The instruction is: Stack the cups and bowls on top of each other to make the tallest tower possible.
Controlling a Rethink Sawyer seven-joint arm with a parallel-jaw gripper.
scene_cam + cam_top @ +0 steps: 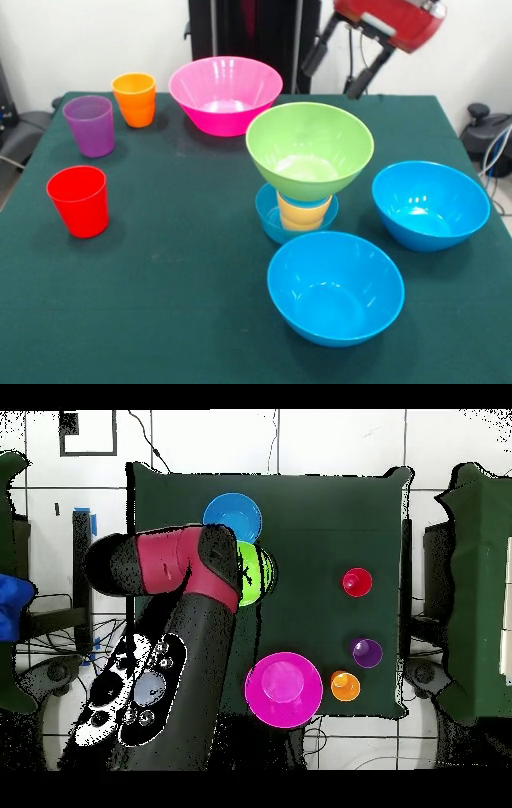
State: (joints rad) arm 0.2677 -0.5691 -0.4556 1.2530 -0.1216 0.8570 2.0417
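Observation:
The tower stands mid-table in the front view: a small blue bowl (270, 218) as base, a yellow-orange cup (302, 214) in it, and a green bowl (310, 148) upright on top. The green bowl also shows in the overhead view (257, 574), half under the arm. Two large blue bowls (334, 286) (430, 204) sit near the tower; one shows from overhead (232, 516). A pink bowl (226, 94) (284, 689), an orange cup (134, 99) (345, 685), a purple cup (89, 125) (366, 652) and a red cup (78, 200) (357, 582) stand loose. A sliver of a blue cup shows under the green bowl. The gripper is in view.
The red arm link (392, 20) hangs high at the top right of the front view. From overhead the arm (160, 564) covers the table's left part and the second blue bowl. The dark green table (160, 280) carries everything.

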